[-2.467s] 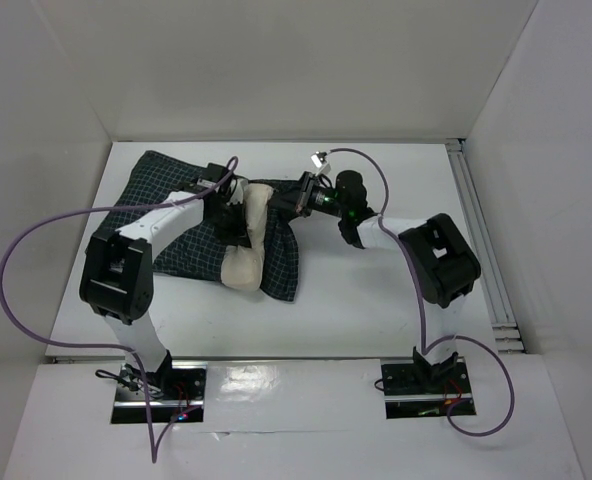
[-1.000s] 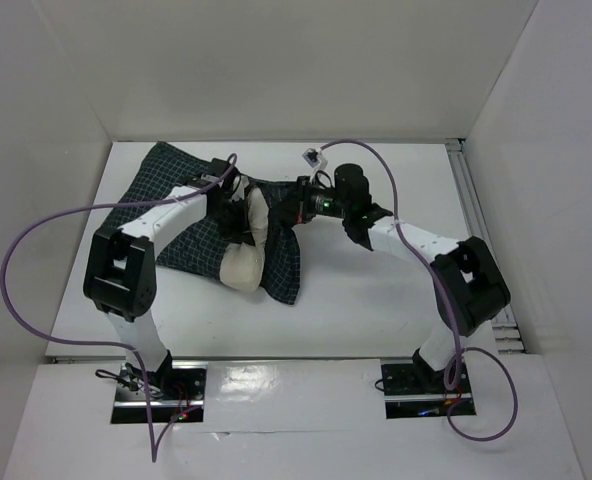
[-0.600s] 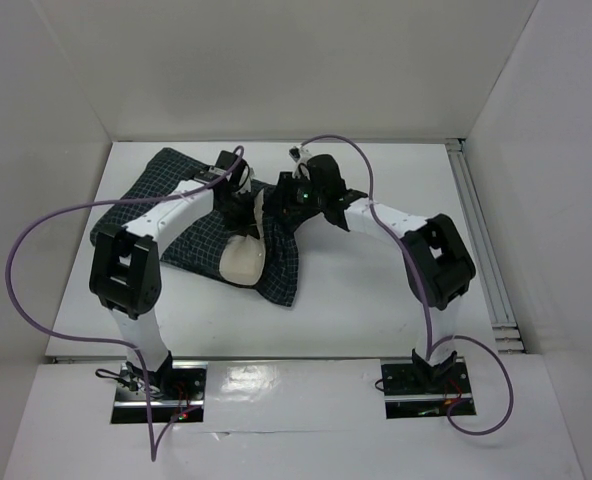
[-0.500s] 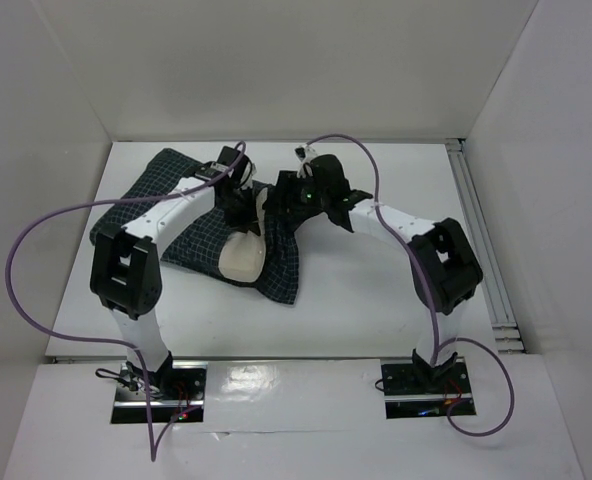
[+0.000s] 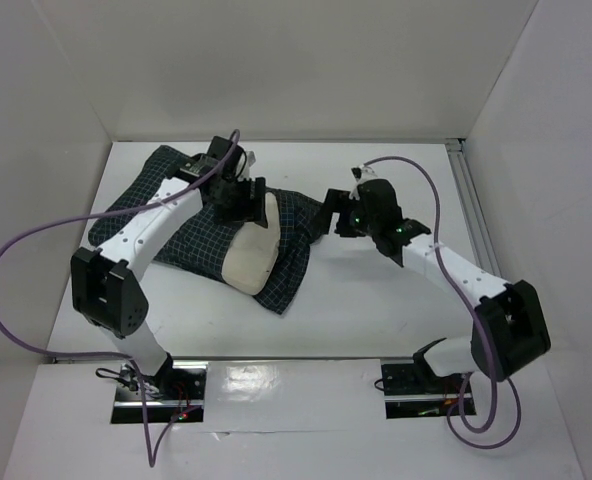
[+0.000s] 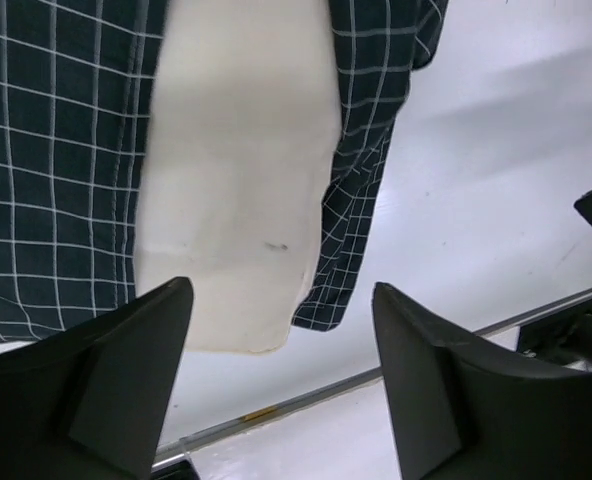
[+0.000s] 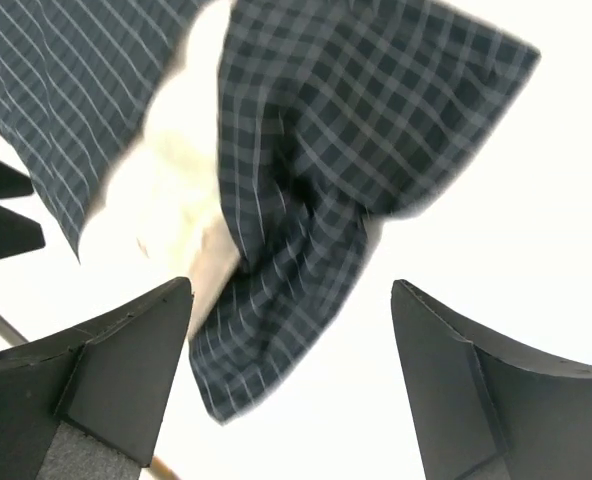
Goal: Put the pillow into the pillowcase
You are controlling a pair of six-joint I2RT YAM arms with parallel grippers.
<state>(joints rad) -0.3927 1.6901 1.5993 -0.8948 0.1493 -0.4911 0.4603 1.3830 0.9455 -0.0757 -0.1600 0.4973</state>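
Observation:
The pillowcase (image 5: 166, 225) lies dark and checked across the table's left half. Out of its open near-right end shows the cream pillow (image 5: 251, 252), with a checked flap (image 5: 294, 250) along its right side. My left gripper (image 5: 241, 197) hovers over the pillow's far end, open with nothing in it. My right gripper (image 5: 331, 215) stands open just right of the flap, apart from the cloth. The left wrist view has the pillow (image 6: 236, 170) between checked cloth (image 6: 56, 150), above the gripper (image 6: 281, 290). In the right wrist view, the pillowcase (image 7: 356, 130) drapes over the pillow (image 7: 171, 205), beyond the gripper (image 7: 291, 290).
White walls close in the table on three sides. A metal rail (image 5: 479, 240) runs along the right edge. Purple cables (image 5: 16, 250) loop off both arms. The table's near edge strip (image 6: 276, 405) shows past the pillow in the left wrist view.
Both grippers have opened and let go of the cloth. The right arm has drawn back to the right, away from the pillowcase. The pillow and flaps have settled flatter.

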